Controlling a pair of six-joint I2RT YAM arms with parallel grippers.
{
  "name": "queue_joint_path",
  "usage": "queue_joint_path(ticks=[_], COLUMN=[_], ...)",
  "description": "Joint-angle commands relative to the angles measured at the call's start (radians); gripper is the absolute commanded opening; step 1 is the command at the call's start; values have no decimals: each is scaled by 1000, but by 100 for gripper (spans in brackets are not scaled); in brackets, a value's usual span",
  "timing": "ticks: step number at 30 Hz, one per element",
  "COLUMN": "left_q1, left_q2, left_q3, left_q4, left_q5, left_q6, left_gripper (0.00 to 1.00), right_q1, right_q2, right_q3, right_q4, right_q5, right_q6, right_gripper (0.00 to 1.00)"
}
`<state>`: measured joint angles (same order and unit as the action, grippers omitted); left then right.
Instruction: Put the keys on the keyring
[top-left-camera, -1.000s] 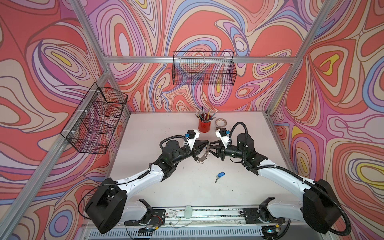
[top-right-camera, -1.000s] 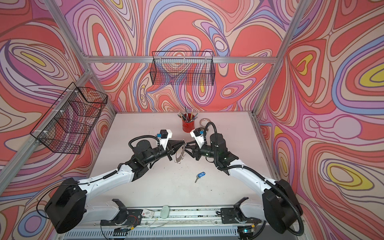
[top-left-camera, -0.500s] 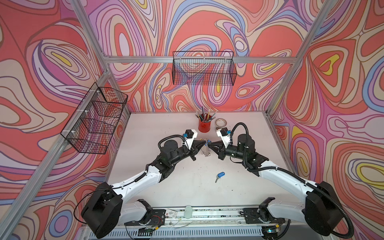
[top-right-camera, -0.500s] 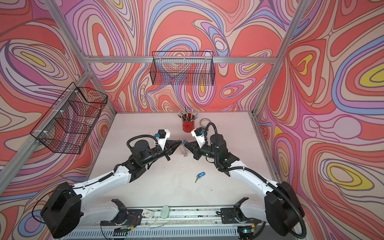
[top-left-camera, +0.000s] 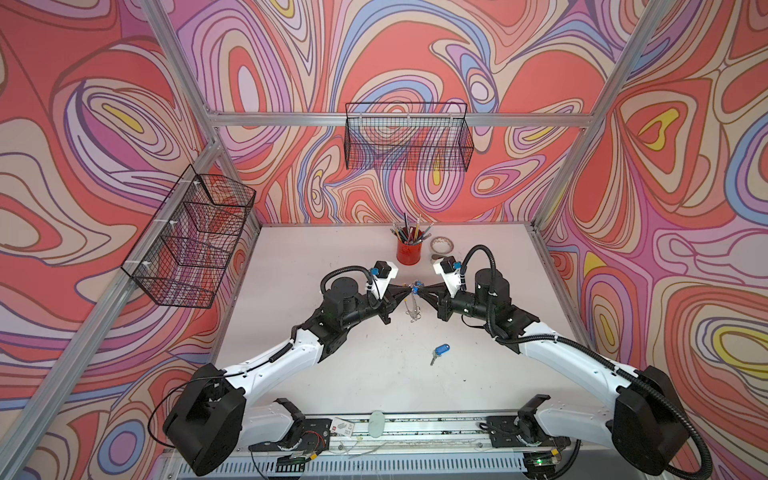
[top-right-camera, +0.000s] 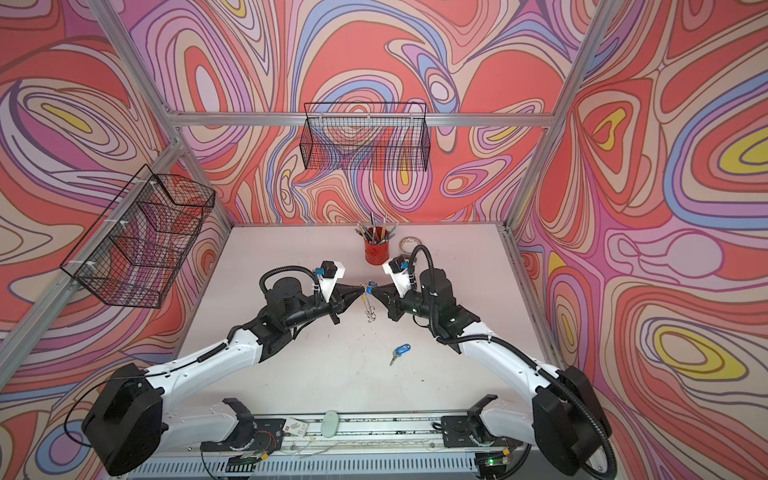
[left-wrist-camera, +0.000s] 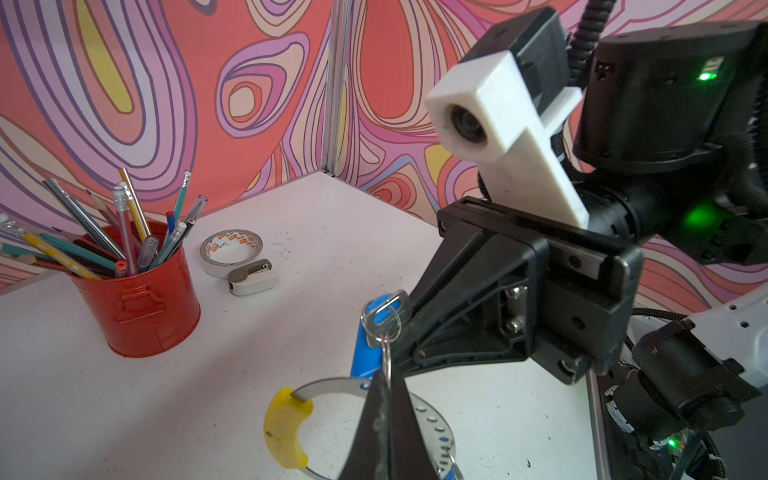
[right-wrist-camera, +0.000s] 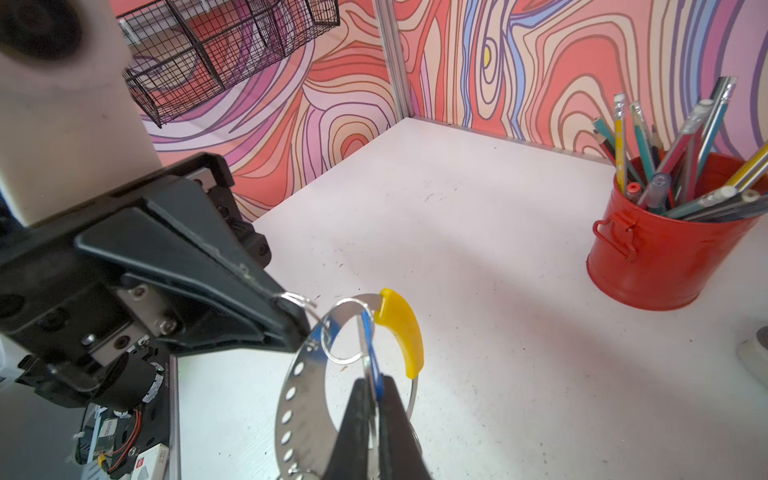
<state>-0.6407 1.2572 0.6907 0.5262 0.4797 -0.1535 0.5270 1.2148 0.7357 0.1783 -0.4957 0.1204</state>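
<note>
While both arms reach toward each other above the table (top-left-camera: 332, 374), the left gripper (top-left-camera: 404, 287) and the right gripper (top-left-camera: 423, 288) meet almost tip to tip a little way from the red pencil cup (top-left-camera: 409, 252), on its side toward the robot's base. The left gripper's jaws are pressed together on a small wire loop (right-wrist-camera: 296, 298) of the keyring (right-wrist-camera: 299, 374), so the perforated silver hoop hangs below the fingertips with its yellow segment (right-wrist-camera: 400, 328) on the side nearer the cup. The right gripper's jaws are likewise closed, pinching one key (left-wrist-camera: 369, 349) by its blue tag (right-wrist-camera: 376, 374). The key's split ring (left-wrist-camera: 384, 316) sits right at the hoop's rim, though whether it has actually threaded onto the hoop is hard to make out. The second key (top-left-camera: 439, 352) lies flat on the table, farther from the cup toward the base and well apart from both grippers. A beige tape roll (top-left-camera: 441, 244) rests just beside the cup, on the right arm's side of it.
</note>
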Motion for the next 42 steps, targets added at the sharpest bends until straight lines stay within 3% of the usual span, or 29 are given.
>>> queue_joint_path(ticks=[1, 3, 8, 14, 24, 31, 35, 42], left_q1=[4, 4, 4, 4, -3, -18, -22, -27], left_q2=[10, 13, 7, -17, -146, -212, -153, 85], left_q3=[24, 26, 35, 31, -30, -69, -76, 24], left_q4=[4, 15, -5, -97, -339, -489, -464, -382], left_q5=[25, 10, 6, -17, 17, -60, -93, -145], left_q6=[-1, -13, -14, -1, 17, -5, -27, -109], left_gripper=[0, 0, 0, 0, 0, 0, 0, 0], right_q1=[-6, -7, -8, -9, -9, -9, -9, -10], right_q2=[-19, -22, -63, -101, -78, -20, 7, 15], right_q3=[16, 2, -60, -122, -186, -179, -167, -160], right_q4=[5, 2, -14, -39, -23, -10, -9, -19], right_q5=[88, 151, 336, 394, 367, 330, 312, 302], right_q6=[-1, 15, 53, 108, 186, 197, 199, 196], right_gripper=[6, 23, 49, 60, 69, 70, 70, 70])
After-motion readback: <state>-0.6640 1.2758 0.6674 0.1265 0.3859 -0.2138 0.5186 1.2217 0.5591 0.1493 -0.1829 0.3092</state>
